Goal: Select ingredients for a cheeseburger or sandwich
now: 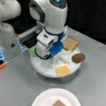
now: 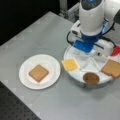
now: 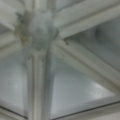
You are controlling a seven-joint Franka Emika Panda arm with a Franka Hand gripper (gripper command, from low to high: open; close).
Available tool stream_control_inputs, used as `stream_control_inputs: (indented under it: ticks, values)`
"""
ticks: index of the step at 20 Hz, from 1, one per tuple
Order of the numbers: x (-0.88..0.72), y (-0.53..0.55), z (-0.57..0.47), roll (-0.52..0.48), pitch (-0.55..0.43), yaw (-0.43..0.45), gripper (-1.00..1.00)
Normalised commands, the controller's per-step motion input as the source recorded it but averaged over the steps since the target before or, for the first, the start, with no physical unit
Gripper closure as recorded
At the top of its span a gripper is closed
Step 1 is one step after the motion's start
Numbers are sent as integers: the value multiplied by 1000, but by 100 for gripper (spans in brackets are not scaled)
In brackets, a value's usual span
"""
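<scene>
Low over the white sectioned tray (image 1: 45,68), the hand (image 1: 44,54) sits at the tray's middle in both front views, its fingers hidden behind the arm's white and blue wrist, so I cannot tell whether they are spread or pressed together, nor whether they hold anything. The wrist view shows only the tray's hub (image 3: 37,30) and its radiating dividers with bare white floor between them; no fingertips or food appear there.

On the white plate (image 2: 50,65), set apart from the tray on the grey surface (image 2: 37,32), lies 1 tan bread square (image 2: 38,73), flat and alone, so the sandwich stands at its first layer. In the tray remain a yellow cheese square (image 2: 70,64), a dark brown round patty (image 2: 91,78) and another bread square (image 2: 112,68), each in its own compartment; a green lettuce edge (image 1: 32,51) peeks out beside the arm, and something red (image 2: 115,50) shows at a front view's right.

These pieces look thin, light and fairly stiff, likely to slide on the smooth tray; pinching across opposite edges seems best.
</scene>
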Motion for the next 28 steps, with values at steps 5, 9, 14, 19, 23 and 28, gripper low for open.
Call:
stream_control_inputs:
  ticks: [5,9,14,19,23,28]
  values:
    - [9,160,-78,-135,-102,-20,-100]
    - [73,148,-106,-129,-79,-33,-100]
    - [113,87,-123,-134,-65,28,-100]
    - [81,49,-63,-156,-37,70,-100]
    - [48,26,-36,-160,-30,79,-100]
    - [5,58,-62,-148,-35,64,-100]
